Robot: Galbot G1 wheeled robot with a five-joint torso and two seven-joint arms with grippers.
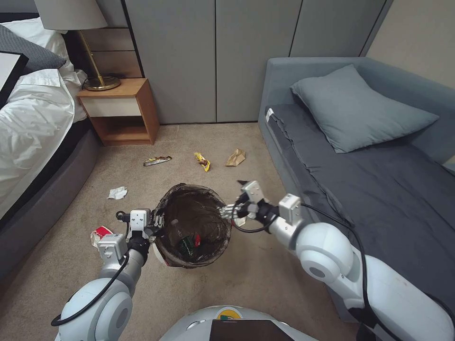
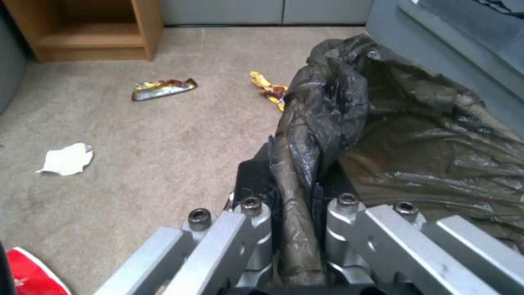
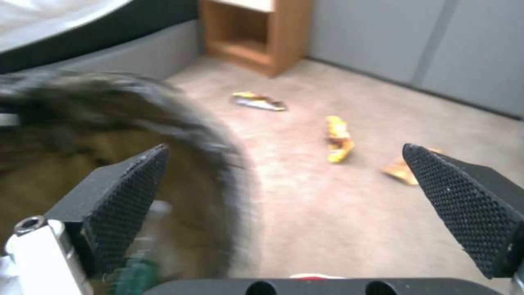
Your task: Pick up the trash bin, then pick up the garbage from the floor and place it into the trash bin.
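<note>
Roughly, progress: the bin is in hand and partly filled, so the task looks a good way along but not finished
Trash bin [image 1: 193, 226]: off to the robot's front, between the two arms above the carpet [image 1: 142, 284], its dark liner bag [image 2: 415, 135] folded over the rim
Left gripper [image 1: 156, 226]: clenched on the bin's rim at its left side; the left wrist view shows the liner pinched between its closed fingers
Right gripper [image 3: 284, 205]: at the bin's right edge, fingers spread wide and holding nothing
Already inside: a clear bottle with a green label [image 1: 182, 241] and something red beside it
Left on the floor: two yellow wrappers [image 1: 158, 161] [image 1: 203, 161] and a brown paper bag [image 1: 236, 157] near the nightstand [image 1: 121, 111], a white tissue [image 1: 117, 192] by the bed, a red-white cup [image 1: 100, 234] just beside the left arm, another red-white piece by the bin's right side
Judgement: at least six pieces remain to collect
</note>
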